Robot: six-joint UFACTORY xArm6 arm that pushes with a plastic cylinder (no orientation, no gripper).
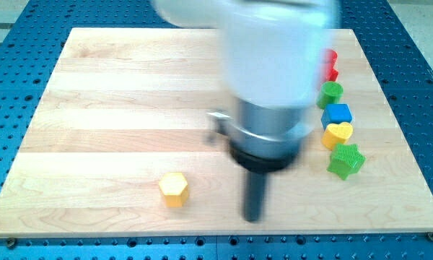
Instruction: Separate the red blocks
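A red block [330, 64] shows at the view's right, near the top of the wooden board [115, 108]; the arm's blurred body hides most of it, so I cannot tell its shape or whether it is one block or two. Below it, in a column, sit a green round block [330, 92], a blue cube [338, 114], a yellow heart-like block [338, 133] and a green star [346, 160]. My tip [254, 217] rests near the board's bottom edge, well left of that column and far below the red block.
A yellow hexagon block [174, 188] lies alone at the bottom middle, to the left of my tip. The arm's wide body [270, 79] covers the board's centre top. A blue perforated table [418, 58] surrounds the board.
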